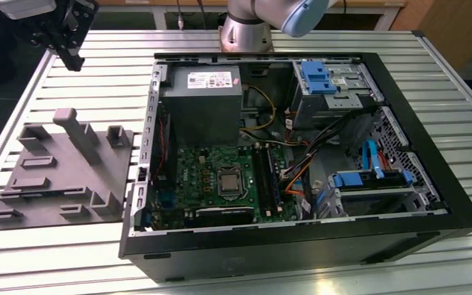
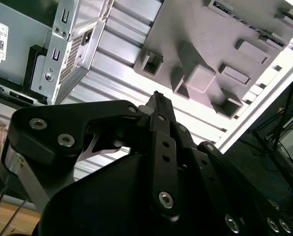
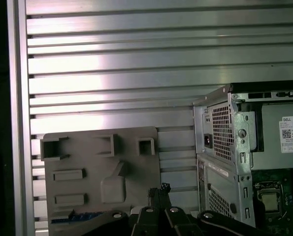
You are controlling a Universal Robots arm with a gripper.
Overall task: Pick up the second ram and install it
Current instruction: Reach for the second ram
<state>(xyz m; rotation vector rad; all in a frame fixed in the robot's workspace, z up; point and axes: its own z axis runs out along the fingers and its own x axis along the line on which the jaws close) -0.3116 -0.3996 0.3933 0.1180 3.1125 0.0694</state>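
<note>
Jaws pinched together on nothing, high above the grey tray (image 3: 99,155) on the slatted surface (image 3: 136,64). Second ram (image 3: 84,216) seemingly lying in a slot at the tray's edge. Risks clipping the tray's ridges or knocking the stick askew if lowered while shut.

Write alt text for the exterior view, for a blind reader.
An open computer case lies on a slatted metal table, motherboard and grey power supply exposed. At the exterior view's left sits a grey moulded tray; the gripper hangs above the table beyond it.
</note>
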